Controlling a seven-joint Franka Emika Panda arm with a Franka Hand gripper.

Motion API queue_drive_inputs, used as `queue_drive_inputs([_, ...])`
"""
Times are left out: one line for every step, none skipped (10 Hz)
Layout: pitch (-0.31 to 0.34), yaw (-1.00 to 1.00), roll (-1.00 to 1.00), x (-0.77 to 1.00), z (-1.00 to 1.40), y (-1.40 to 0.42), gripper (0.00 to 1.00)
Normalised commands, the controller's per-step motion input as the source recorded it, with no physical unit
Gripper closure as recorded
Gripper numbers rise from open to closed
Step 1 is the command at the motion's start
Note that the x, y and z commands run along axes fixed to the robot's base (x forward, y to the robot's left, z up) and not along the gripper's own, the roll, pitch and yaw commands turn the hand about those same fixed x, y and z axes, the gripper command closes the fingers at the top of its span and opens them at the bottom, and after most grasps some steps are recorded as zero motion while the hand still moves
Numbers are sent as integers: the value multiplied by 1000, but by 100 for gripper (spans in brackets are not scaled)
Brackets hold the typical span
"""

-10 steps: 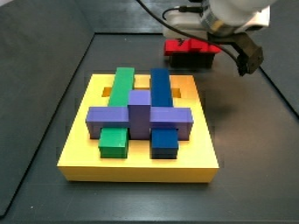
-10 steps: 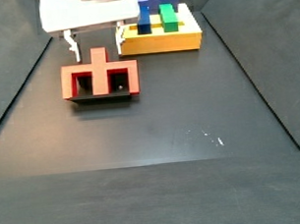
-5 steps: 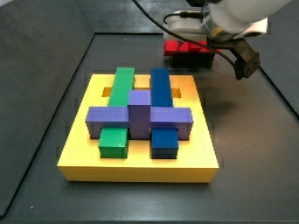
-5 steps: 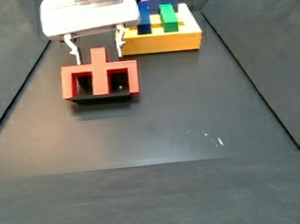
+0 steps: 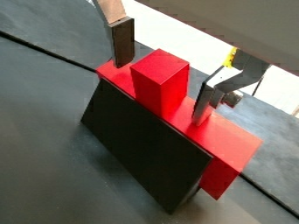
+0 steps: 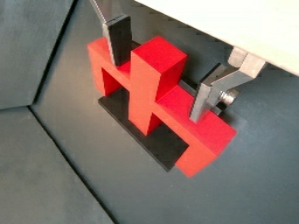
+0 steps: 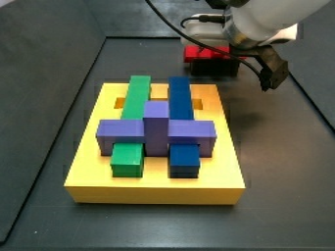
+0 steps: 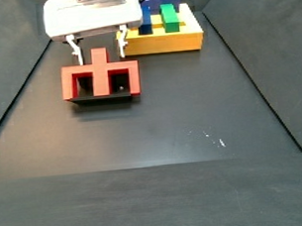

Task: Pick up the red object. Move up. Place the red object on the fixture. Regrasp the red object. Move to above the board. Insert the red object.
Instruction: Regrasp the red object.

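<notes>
red object (image 6: 158,96) bright red; fixture (image 5: 140,153) black; claw (image 6: 167,77) silver

My gripper (image 8: 93,45) has a white boxy body and two flat silver fingers (image 6: 215,92) with dark pads; a black cable (image 7: 170,22) runs behind it.
</notes>
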Motion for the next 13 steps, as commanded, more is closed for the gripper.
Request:
queue_drive_inputs([0, -214, 11, 0, 23, 0, 0])
queue_drive_inputs([-31, -140, 51, -26, 0, 0, 0])
queue_drive_inputs([-91, -89, 0, -34, 0, 0, 0])
queue_drive_inputs([-166, -77, -17, -46, 0, 0, 0])
queue_drive_inputs([-323, -77, -63, -89, 63, 0, 0])
queue_drive_inputs([-334, -97, -129, -83, 74, 0, 0])
queue_drive_inputs([-266, -109, -49, -51, 0, 0, 0])
queue_drive_inputs([-120, -111, 66, 0, -46, 0, 0])
queue_drive_inputs([-63, -203, 100, 0, -103, 0, 0])
queue_drive_inputs([-49, -294, 123, 0, -69, 0, 0])
queue_drive_inputs([-26, -314, 80, 0, -57, 6, 0])
queue_drive_inputs([-40, -243, 20, -26, -9, 17, 0])
queue_drive_inputs([-100, -74, 0, -43, 0, 3, 0])
